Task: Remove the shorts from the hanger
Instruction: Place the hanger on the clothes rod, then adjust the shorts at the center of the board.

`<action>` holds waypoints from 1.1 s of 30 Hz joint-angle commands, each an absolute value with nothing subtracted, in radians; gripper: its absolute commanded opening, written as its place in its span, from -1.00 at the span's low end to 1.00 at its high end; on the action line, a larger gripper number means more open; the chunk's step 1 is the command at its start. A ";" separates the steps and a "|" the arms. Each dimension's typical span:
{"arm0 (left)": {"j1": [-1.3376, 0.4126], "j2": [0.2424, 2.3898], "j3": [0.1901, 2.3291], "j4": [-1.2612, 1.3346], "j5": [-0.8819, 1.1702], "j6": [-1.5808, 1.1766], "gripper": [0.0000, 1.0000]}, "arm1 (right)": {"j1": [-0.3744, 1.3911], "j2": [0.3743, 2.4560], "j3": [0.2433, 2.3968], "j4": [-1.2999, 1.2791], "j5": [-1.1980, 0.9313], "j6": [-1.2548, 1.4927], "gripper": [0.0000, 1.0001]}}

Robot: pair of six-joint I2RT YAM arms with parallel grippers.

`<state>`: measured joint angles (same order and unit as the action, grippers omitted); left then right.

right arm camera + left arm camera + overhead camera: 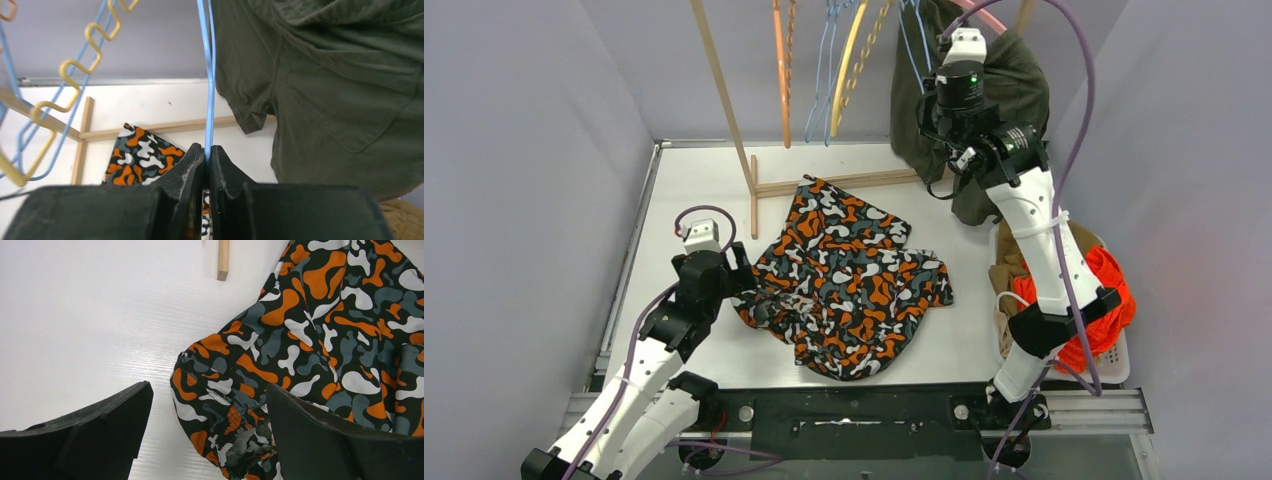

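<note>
Top view: orange, black and white camouflage-print cloth shorts lie crumpled mid-frame on the white table, off any hanger. The left gripper sits at their left edge. Dark green cloth shorts hang at upper right from the wooden rack, with the right arm raised against them. A white basket at lower right holds orange-red cloth. Left wrist view: the black fingers are spread wide and hold nothing, with the camouflage waistband low between them. Right wrist view: the right gripper has its fingers pressed together on the thin light-blue wire hanger at centre frame. Green cloth fills the right half, and a yellow wavy hanger hangs at left. Judgement: the step in hand is handling the empty blue hanger. The pinch is on wire only, not cloth, and the blue hanger is empty; the green shorts hang on the pink one. A thin wire may slip or twist in the pads, so move slowly.
</note>
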<state>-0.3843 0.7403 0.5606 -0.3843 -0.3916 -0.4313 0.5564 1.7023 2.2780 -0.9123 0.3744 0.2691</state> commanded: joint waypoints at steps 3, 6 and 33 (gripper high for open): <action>-0.379 0.742 0.568 -0.319 -0.376 -0.411 0.69 | 0.537 1.779 2.290 -1.021 0.286 0.254 -0.93; -0.379 0.742 0.568 -0.319 -0.377 -0.411 0.69 | 0.535 1.769 2.270 -1.011 0.279 0.256 -0.75; -0.361 0.704 0.580 -0.354 -0.485 -0.447 0.69 | 0.990 1.197 0.880 -0.027 0.131 0.387 0.95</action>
<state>-0.3710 0.7372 0.5606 -0.3824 -0.4183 -0.4335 0.8589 1.0882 0.8932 -0.2039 0.1230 0.3565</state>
